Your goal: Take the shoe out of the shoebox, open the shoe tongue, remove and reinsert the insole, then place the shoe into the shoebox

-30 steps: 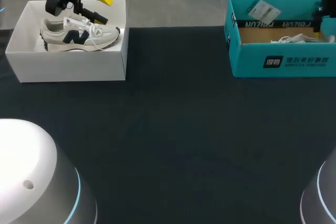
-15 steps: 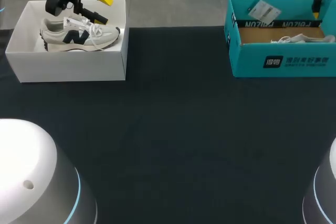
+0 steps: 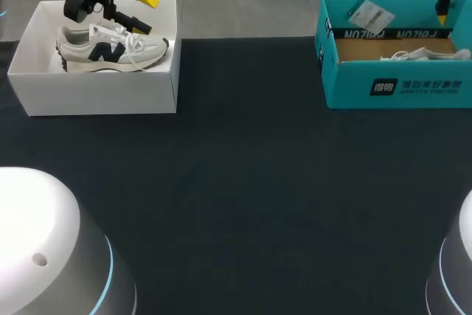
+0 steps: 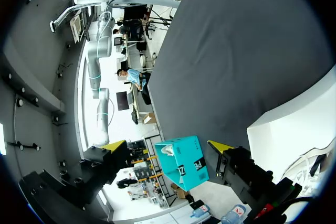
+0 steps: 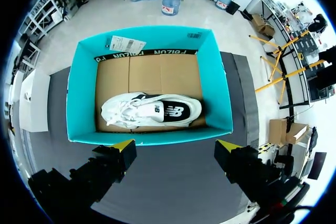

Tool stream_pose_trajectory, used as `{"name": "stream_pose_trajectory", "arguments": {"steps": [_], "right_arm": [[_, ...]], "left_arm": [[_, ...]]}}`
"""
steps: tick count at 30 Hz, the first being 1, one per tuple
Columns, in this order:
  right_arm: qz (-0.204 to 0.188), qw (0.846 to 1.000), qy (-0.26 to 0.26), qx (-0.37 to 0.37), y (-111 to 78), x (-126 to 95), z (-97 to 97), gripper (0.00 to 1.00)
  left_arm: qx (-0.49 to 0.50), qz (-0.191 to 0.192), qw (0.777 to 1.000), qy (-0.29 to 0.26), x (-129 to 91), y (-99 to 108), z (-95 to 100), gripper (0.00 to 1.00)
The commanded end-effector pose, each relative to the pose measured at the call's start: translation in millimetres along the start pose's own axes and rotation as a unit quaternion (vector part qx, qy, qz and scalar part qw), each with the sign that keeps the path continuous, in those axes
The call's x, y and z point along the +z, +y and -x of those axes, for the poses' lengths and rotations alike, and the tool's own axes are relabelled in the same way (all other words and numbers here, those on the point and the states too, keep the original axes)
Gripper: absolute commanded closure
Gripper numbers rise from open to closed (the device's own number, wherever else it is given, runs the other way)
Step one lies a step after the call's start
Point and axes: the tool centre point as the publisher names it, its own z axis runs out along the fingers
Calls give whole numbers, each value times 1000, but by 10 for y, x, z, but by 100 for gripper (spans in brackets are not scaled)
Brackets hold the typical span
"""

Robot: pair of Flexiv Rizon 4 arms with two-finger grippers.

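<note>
The right jaws were released, nothing between them, above the teal box, where a white shoe stood upright. The left jaws, also released, hung over a grey shoe in the white box. Both boxes sat well apart on the dark tabletop.

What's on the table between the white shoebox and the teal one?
Nothing: head view shows only bare dark table between white shoebox and teal shoebox.

white box: cream shoe, navy logo | teal box: white shoe, black insole | table: black
</note>
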Motion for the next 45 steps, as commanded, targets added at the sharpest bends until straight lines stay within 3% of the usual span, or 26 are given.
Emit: {"name": "stream_pose_trajectory", "arguments": {"steps": [1,8,16,27,36,45], "right_arm": [[16,1000,1,0,-42,9,7,0],[16,1000,1,0,-42,9,7,0],[-7,997,5,-76,-485,-22,-445,0],[-7,994,40,-106,-997,-209,-810,0],[-7,994,40,-106,-997,-209,-810,0],[-7,994,40,-106,-997,-209,-810,0]], "left_arm": [[0,-1,1000,1,-7,4,0,0],[0,-1,1000,1,-7,4,0,0],[0,-1,1000,1,-7,4,0,0],[0,-1,1000,1,-7,4,0,0],[0,-1,1000,1,-7,4,0,0],[-2,12,995,97,-400,160,-47,0]]}}
